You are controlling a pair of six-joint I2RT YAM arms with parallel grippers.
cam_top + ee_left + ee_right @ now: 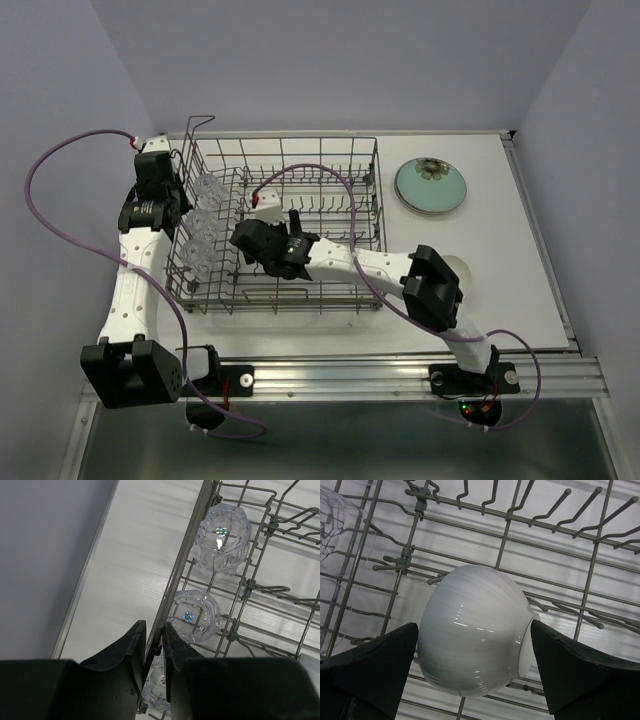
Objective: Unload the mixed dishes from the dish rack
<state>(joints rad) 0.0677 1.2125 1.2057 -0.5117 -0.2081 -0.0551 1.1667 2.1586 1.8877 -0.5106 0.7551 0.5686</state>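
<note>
Open around a bowl (470,630) that lies on its side over the tines, the right fingers (375,670) flank its opposite walls inside the rack (185,555). The left fingers (125,655) are closed on the rack's left rim wire, beside a row of upturned glasses (222,530). A plate (430,185) lies on the desk (520,250), right of the rack.

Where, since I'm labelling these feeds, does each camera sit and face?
Top external: fixed above and behind the bases, looking down on table, dish rack and plate; left arm and right arm show.
Left wrist: on the left arm, looking down the rack's left rim at glasses; its jaws pinch that rim.
Right wrist: on the right arm, looking down into the rack; its open jaws flank a white bowl.
Shared: top and left wrist both show the glasses.
</note>
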